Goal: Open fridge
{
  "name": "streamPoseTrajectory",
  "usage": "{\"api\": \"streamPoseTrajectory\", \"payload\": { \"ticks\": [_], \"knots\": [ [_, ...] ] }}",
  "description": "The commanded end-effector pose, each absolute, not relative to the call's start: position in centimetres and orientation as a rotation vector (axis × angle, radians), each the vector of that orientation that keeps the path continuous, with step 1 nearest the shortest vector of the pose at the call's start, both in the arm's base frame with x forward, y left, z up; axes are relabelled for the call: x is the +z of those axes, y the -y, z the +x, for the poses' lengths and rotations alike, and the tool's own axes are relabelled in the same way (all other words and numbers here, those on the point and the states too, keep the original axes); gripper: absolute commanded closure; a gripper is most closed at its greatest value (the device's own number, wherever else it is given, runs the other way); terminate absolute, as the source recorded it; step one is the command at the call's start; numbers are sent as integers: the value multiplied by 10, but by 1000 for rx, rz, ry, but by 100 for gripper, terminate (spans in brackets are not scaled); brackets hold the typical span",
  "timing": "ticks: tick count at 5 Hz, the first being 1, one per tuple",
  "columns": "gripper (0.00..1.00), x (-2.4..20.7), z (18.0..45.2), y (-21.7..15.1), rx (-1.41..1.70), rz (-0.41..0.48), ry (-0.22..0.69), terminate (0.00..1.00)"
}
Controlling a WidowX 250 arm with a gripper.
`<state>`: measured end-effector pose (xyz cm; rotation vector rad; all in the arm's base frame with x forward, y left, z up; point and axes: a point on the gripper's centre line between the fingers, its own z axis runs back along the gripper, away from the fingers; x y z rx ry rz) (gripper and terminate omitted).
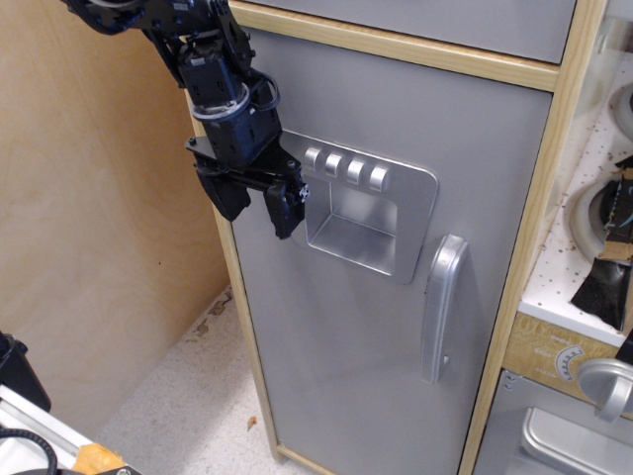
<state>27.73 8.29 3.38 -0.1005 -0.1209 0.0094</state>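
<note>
The fridge [336, 336] is a tall toy cabinet with a light wood frame and a large grey door, which is closed. A silver dispenser panel [366, 213] with four buttons sits on the upper door. A curved silver handle [438, 307] runs down the door's right side. My black gripper [259, 206] hangs at the door's upper left, just left of the dispenser panel and far from the handle. Its fingers [285, 210] are slightly apart and hold nothing.
A short grey panel [465, 25] sits above the fridge door. To the right are a speckled white counter [584, 267] with burner rings and a grey oven door with a silver knob [605, 384]. A plywood wall [89, 218] stands at left.
</note>
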Motion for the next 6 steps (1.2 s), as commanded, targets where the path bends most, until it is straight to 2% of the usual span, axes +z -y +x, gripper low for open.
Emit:
{"api": "streamPoseTrajectory", "payload": {
  "ticks": [1,4,6],
  "knots": [
    [0,34,277,-83,9,-101,121,0],
    [0,57,282,30,85,-72,186,0],
    [0,44,292,61,39,-60,275,0]
  ]
}}
